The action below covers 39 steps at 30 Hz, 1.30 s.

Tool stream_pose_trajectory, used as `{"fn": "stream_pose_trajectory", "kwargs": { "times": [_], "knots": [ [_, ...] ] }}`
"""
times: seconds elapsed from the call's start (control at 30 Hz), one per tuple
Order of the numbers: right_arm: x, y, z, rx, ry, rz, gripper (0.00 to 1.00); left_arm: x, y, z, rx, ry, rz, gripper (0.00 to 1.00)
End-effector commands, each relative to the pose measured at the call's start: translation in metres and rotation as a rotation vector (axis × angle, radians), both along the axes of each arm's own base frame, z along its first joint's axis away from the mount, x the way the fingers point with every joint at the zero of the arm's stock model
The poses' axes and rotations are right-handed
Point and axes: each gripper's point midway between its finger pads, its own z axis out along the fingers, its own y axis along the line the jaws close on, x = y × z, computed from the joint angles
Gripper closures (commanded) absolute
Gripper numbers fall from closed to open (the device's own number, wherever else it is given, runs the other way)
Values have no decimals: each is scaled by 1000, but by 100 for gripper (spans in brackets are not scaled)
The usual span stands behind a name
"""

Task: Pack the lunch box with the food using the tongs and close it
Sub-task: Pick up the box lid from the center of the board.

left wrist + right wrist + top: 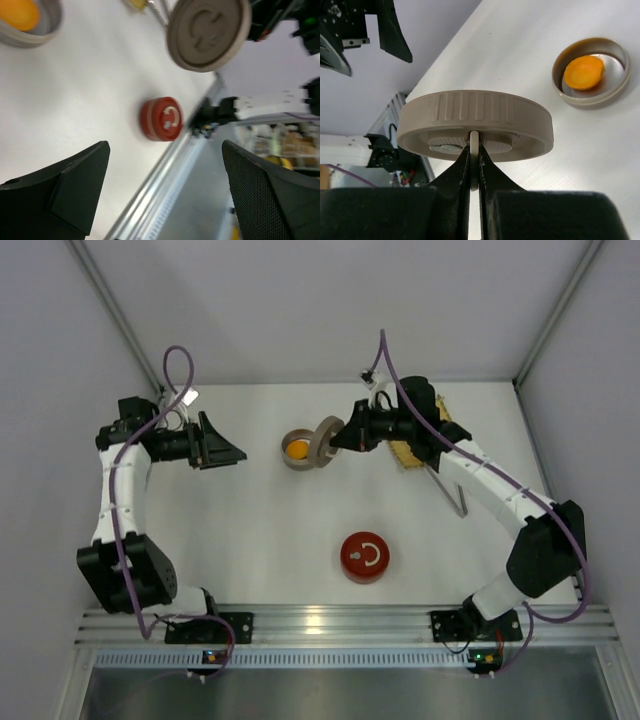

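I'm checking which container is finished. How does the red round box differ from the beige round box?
The red round box is closed; the beige round box stands open with the orange piece inside. The beige lid is held off the table in the right gripper, while the red box's lid sits on it. The red box lies closer to the table's near edge than the beige box. Both are round and rest on the table.

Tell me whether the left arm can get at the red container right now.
Probably yes. The left gripper is open and empty, and the red container sits alone on bare table near the front edge. The right gripper, shut on the beige lid, hangs farther back, out of the path.
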Motion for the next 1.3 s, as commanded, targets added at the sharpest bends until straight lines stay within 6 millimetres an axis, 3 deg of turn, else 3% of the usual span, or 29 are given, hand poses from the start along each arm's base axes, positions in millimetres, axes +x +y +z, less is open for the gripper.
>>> {"fn": "stream_pose_trajectory", "kwargs": {
  "times": [0.0,0.03,0.1,0.13,0.17,0.2,0.3,0.4,0.43,0.5,0.53,0.7,0.8,1.0,1.07,1.13,1.27],
  "knots": [
    [-4,-9,34,154,90,-28,100,29,24,25,304,-336,266,2],
    [-2,-13,27,156,131,-54,100,26,9,27,364,-402,245,2],
    [15,-25,19,143,190,-193,100,32,10,28,526,-499,298,2],
    [14,-33,3,87,264,-247,100,27,-8,29,544,-536,260,2],
    [19,-37,8,80,266,-288,100,28,-11,27,585,-582,247,2],
    [25,-43,5,74,292,-360,100,26,-14,37,610,-664,254,1],
    [25,-56,0,88,396,-463,100,22,-33,48,716,-879,218,2],
    [22,-63,-11,116,535,-537,100,13,-63,56,773,-1017,127,11],
    [20,-62,-17,115,579,-541,100,7,-82,50,801,-1042,70,14],
    [17,-58,-21,138,659,-543,100,1,-100,48,841,-1114,1,20],
    [15,-58,-27,142,691,-549,100,-7,-122,43,837,-1150,-64,22],
    [11,-52,-33,224,807,-564,100,-5,-158,26,887,-1175,-121,46],
    [7,-50,-44,258,882,-579,100,-7,-180,17,907,-1266,-172,51],
    [7,-47,-45,272,916,-573,100,-13,-216,-4,886,-1311,-280,54],
    [6,-47,-46,274,934,-577,100,-15,-225,-2,860,-1294,-304,55],
    [6,-47,-47,277,944,-580,100,-22,-234,-22,843,-1220,-386,55],
    [1,-45,-44,291,970,-565,100,-18,-243,-34,858,-1168,-409,55]
  ]
}}
